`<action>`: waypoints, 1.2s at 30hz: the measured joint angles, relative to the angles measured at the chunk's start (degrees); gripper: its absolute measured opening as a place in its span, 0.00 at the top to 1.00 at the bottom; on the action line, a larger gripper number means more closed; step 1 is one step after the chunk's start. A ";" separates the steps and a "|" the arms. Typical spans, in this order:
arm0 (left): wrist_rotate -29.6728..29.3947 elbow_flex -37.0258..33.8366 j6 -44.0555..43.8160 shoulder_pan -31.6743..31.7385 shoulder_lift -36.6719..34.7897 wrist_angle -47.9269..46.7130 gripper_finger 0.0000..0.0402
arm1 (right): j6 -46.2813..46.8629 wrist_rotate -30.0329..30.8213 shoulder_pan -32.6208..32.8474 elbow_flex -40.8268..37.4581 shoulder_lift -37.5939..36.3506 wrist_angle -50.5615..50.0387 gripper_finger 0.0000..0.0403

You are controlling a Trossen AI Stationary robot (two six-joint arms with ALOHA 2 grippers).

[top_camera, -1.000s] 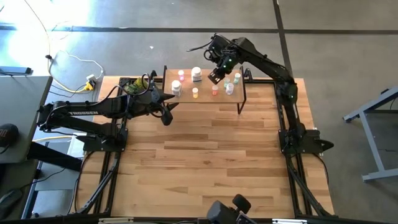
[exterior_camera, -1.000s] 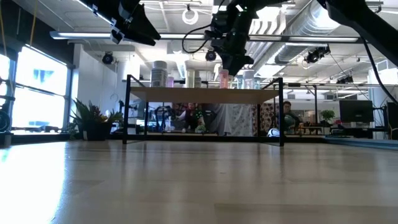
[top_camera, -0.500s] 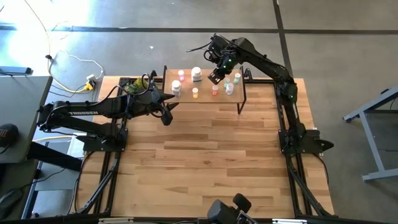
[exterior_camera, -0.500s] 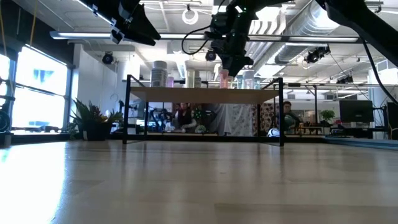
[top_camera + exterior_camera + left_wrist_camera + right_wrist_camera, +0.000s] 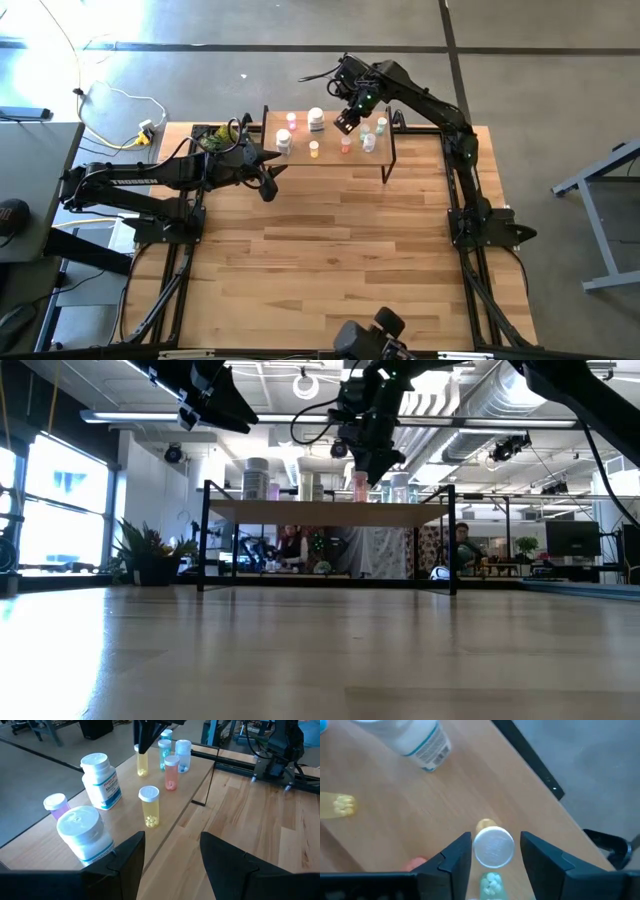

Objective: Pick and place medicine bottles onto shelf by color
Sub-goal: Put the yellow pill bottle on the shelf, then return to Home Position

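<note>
The right gripper [image 5: 343,122] hangs over the light-wood shelf [image 5: 330,160], its fingers spread either side of a clear yellow bottle [image 5: 493,847] with a round white cap, not touching it. The left gripper [image 5: 268,187] waits over the plank desk [image 5: 330,260], fingers apart and empty. Its wrist view shows two squat white bottles [image 5: 101,780] with printed labels.

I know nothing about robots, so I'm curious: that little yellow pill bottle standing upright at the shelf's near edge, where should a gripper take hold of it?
Probably around the clear round body of the yellow pill bottle, just under its white cap, coming from above with a finger on each side. It stands upright with room around it, clear of the white bottle on the shelf; the open left gripper faces it.
</note>
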 joint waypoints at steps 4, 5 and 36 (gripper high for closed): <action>0.00 0.00 0.00 -0.02 0.00 0.01 0.55 | -0.29 1.08 -0.01 0.07 -0.05 0.06 0.60; 0.02 0.00 0.00 -0.02 0.00 0.02 0.55 | -0.75 1.05 -0.01 0.07 -0.13 0.01 0.60; 4.98 -25.61 -3.04 -14.36 -31.44 11.46 0.55 | 1.17 0.75 15.72 0.16 -21.95 6.49 0.60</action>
